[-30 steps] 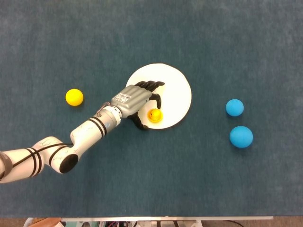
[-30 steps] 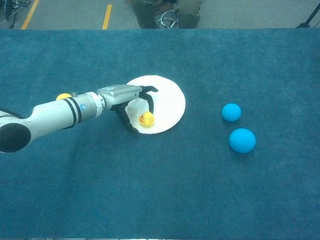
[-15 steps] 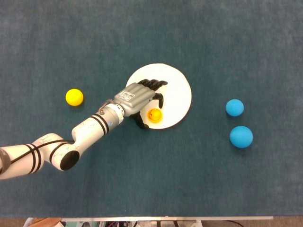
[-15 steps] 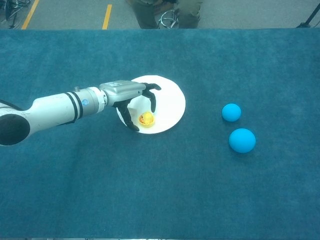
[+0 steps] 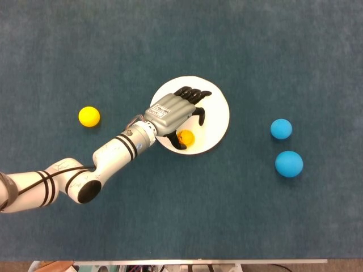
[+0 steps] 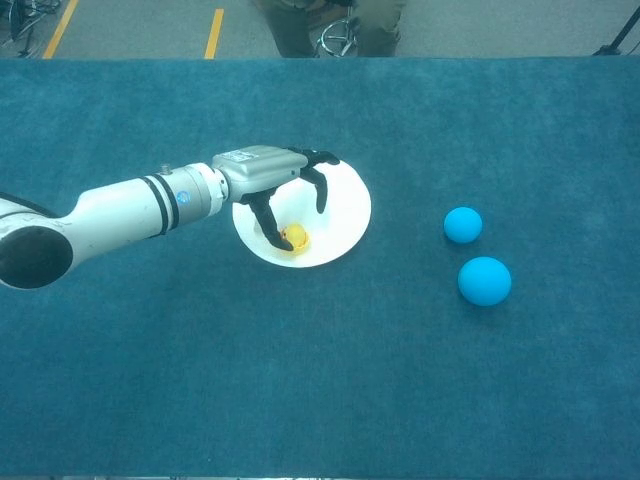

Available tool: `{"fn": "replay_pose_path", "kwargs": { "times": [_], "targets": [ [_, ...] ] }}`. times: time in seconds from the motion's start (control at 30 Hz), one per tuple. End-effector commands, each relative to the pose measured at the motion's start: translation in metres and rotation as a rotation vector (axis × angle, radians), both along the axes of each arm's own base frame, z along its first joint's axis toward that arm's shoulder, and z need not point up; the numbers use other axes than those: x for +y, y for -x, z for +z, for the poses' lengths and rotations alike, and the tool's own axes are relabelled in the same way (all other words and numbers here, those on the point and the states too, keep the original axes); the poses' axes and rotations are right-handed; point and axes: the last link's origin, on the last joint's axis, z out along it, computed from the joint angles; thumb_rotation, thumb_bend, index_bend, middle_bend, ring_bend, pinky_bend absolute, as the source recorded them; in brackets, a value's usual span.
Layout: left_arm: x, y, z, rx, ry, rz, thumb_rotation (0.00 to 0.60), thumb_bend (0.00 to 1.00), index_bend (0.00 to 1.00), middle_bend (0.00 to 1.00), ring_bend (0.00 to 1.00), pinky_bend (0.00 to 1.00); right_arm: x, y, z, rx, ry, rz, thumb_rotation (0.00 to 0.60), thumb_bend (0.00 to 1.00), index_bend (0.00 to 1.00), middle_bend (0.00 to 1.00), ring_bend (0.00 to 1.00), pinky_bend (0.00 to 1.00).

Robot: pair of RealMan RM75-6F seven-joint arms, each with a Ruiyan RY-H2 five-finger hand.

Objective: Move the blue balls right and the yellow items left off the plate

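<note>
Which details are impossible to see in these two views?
- Yellow item on the plate: too small to tell its shape in the head view.
- Left hand: contact with the item is unclear; the thumb is right beside it in the head view.
- Yellow ball: hidden behind the arm in the chest view.
- Right hand: outside both views.

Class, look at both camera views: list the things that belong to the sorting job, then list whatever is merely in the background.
Part of the job:
- white plate
- small yellow item on the plate
- yellow ball, left of the plate
- two blue balls, right of the plate
- left hand, over the plate

Just there:
- teal table cover
- floor with yellow lines beyond the table
</note>
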Motion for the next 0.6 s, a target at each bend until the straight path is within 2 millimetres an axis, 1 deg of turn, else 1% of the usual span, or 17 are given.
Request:
{"fn": "replay_pose_path", "kwargs": {
  "times": [0.03, 0.3, 0.6],
  "targets": [
    [-0.0001, 0.0029, -0.0024, 0.013, -0.009, -0.012, 0.600, 0.01, 0.40, 0.00, 0.00, 0.00, 0.0009, 0.0004, 0.0000, 0.001, -0.001, -0.002, 0.600, 0.00, 0.31, 0.16, 0.02, 0.04],
    [0.0025, 0.0116, -0.0069, 0.071, -0.007, -0.026, 0.600, 0.01, 0.40, 0.00, 0.00, 0.00, 0.0002, 0.0027, -0.0033, -0.001, -0.010, -0.011, 0.600, 0.00, 0.31, 0.16, 0.02, 0.04],
    [0.0020, 0.0127, -0.0056, 0.086, -0.003, -0.022, 0.600, 0.01, 0.40, 0.00, 0.00, 0.00, -0.0003, 0.0050, -0.0072, -0.006, -0.017, -0.013, 0.600, 0.00, 0.31, 0.16, 0.02, 0.04]
  ]
}}
